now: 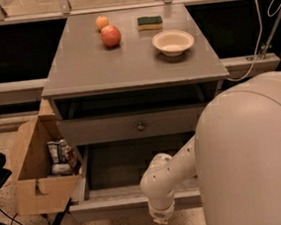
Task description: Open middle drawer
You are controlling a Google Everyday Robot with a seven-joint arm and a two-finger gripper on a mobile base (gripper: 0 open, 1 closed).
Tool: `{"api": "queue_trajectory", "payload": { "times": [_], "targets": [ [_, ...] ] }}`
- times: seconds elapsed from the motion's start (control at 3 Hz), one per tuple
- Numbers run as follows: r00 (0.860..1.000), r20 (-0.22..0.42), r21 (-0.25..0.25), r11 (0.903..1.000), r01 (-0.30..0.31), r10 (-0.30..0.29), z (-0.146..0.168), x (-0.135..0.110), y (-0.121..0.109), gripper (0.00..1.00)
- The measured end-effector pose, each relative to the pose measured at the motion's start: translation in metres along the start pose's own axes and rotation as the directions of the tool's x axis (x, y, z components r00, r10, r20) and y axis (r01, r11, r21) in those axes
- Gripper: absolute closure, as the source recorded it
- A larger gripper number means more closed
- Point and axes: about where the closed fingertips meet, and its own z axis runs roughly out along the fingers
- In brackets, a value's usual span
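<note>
below the table top (126, 68), the middle drawer (102, 129) shows its flat grey front with one small round knob (141, 126) at centre. a dark gap lies between that front and the top. beneath it the lowest drawer (114, 205) stands pulled well out.

the gripper (161, 216) hangs at the end of the white arm (173, 171), pointing at the floor, just in front of the lowest drawer and well below the knob. whether it is apart or together cannot be told.

assessment: the reach to the knob is not yet made. the gripper should rise, turn to face the front, centre on the knob, close firmly, then draw straight back along the runners. the pulled-out lowest drawer sits under the approach path, so approach should be made from above it.

count: one apple (111, 35), one orange (102, 22), one sponge (150, 22), one bowl (173, 42), one cardboard box (31, 194), one knob, two drawer fronts plainly seen.
</note>
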Motion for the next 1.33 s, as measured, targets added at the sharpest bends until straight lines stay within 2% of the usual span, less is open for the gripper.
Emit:
{"api": "queue_trajectory", "payload": {
  "times": [0.67, 1.0, 1.33],
  "targets": [
    [1.0, 0.0, 0.0, 1.0, 0.0, 0.0, 0.0, 0.0, 0.0, 0.05],
    [1.0, 0.0, 0.0, 1.0, 0.0, 0.0, 0.0, 0.0, 0.0, 0.0],
    [1.0, 0.0, 0.0, 1.0, 0.0, 0.0, 0.0, 0.0, 0.0, 0.0]
  ]
}}
